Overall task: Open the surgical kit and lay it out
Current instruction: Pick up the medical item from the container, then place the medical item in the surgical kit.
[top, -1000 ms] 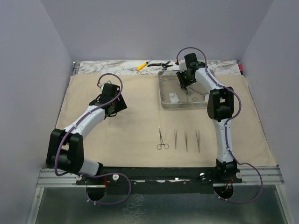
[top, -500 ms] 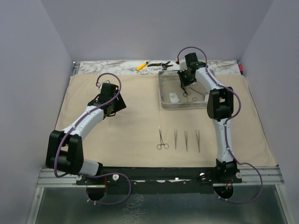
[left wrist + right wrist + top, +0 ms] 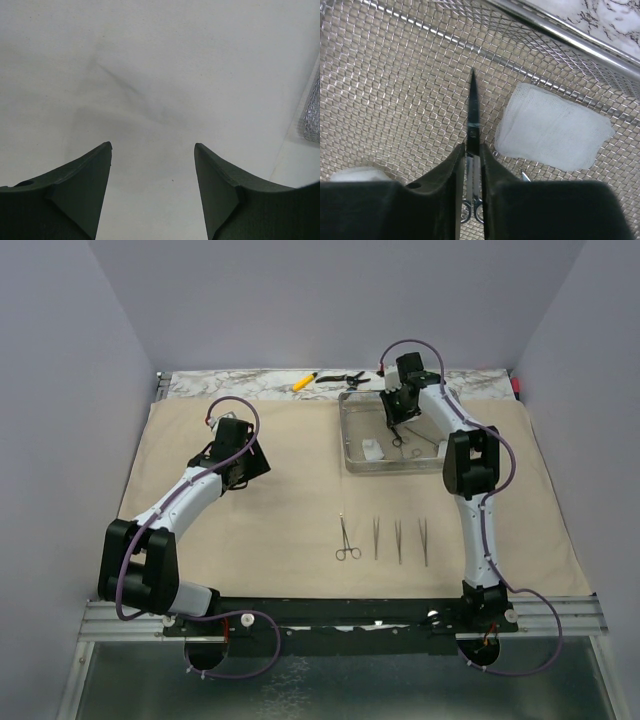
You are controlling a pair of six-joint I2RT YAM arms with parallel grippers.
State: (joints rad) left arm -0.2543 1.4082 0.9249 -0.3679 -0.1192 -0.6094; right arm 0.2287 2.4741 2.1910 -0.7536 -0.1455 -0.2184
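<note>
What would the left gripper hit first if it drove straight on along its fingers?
The beige cloth wrap. The left gripper is open, with nothing between its fingers and only bare cloth ahead. The gap to the cloth is unclear from the wrist view.

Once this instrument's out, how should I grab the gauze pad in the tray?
Pinch the gauze pad from straight above, at the edge farthest from the tray wall. It lies flat on the mesh floor, and its other side sits close under that wall, probably leaving little finger room there.
</note>
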